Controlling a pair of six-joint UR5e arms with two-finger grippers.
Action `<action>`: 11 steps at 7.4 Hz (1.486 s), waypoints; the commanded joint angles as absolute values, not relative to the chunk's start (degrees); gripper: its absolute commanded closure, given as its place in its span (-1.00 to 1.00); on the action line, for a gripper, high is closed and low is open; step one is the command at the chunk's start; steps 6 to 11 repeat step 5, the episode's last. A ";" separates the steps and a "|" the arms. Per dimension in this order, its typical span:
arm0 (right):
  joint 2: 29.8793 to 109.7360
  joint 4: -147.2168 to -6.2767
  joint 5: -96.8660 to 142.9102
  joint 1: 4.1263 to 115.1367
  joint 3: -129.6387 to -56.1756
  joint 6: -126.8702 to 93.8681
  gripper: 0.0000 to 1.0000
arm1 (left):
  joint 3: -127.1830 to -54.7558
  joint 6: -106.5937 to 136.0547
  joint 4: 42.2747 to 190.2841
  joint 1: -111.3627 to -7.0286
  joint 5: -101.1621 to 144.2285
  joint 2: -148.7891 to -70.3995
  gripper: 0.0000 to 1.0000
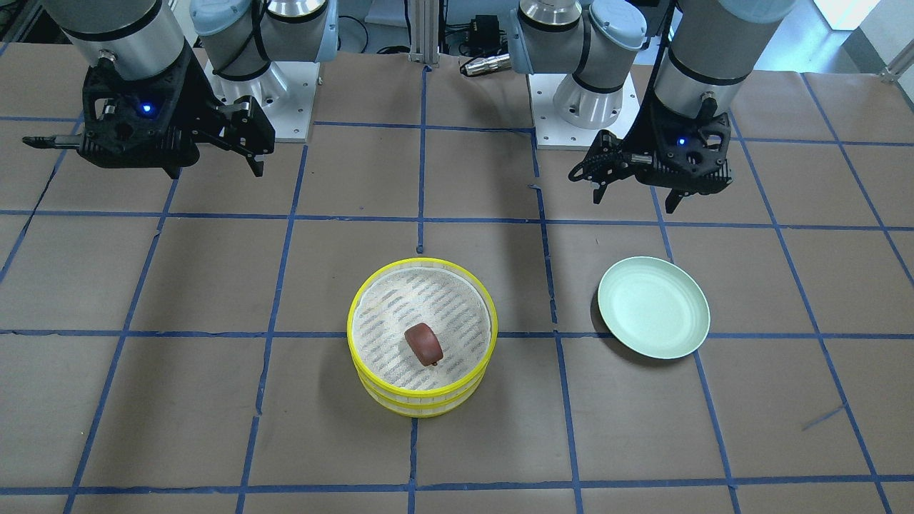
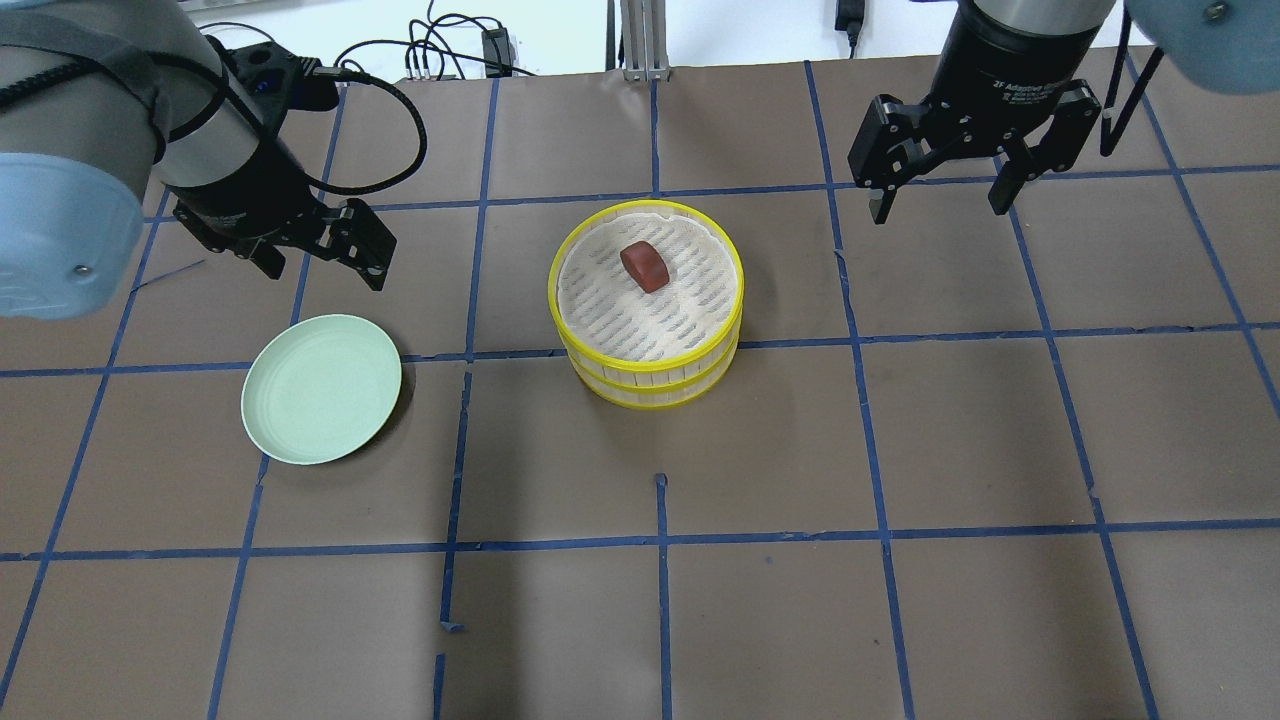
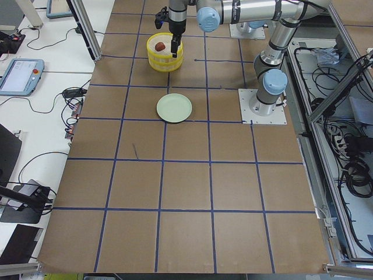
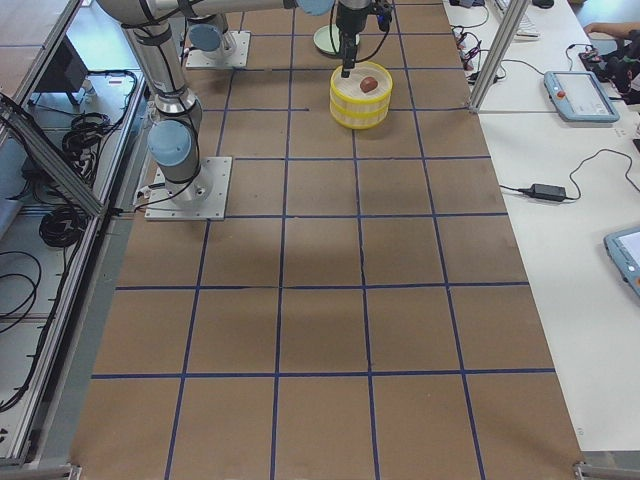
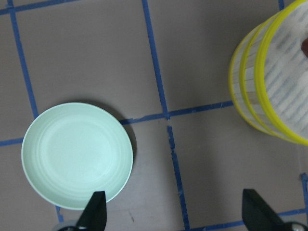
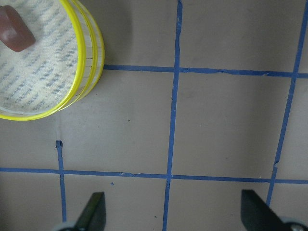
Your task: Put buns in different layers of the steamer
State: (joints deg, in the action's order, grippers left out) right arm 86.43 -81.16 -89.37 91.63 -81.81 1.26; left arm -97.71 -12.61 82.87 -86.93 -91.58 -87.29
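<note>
The steamer (image 2: 650,382) is a stack of two yellow-rimmed trays at the table's middle. The dark reddish-brown bun (image 2: 643,267) lies in the top tray, and shows in the front view (image 1: 423,344) and the right wrist view (image 6: 14,31). The white bun is hidden. My left gripper (image 2: 325,272) is open and empty, hovering just behind the pale green plate (image 2: 321,388). My right gripper (image 2: 940,210) is open and empty, hovering to the right of the steamer and behind it. The left wrist view shows the plate (image 5: 77,154) and the steamer's wall (image 5: 248,82).
The pale green plate (image 1: 653,307) holds nothing and lies to the steamer's left on my side. Brown paper with blue tape lines covers the table. The arm bases (image 1: 582,107) stand at the back edge.
</note>
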 commanded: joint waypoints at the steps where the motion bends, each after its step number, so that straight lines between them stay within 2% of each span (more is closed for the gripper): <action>1: 86.31 -81.21 -89.82 91.67 -81.83 0.45 -1.00 | -97.56 -12.66 84.02 -87.19 -92.03 -85.79 -1.00; 11: 85.61 -81.30 -89.47 91.67 -82.09 0.09 -1.00 | -97.91 -12.66 84.64 -87.28 -91.76 -84.29 -1.00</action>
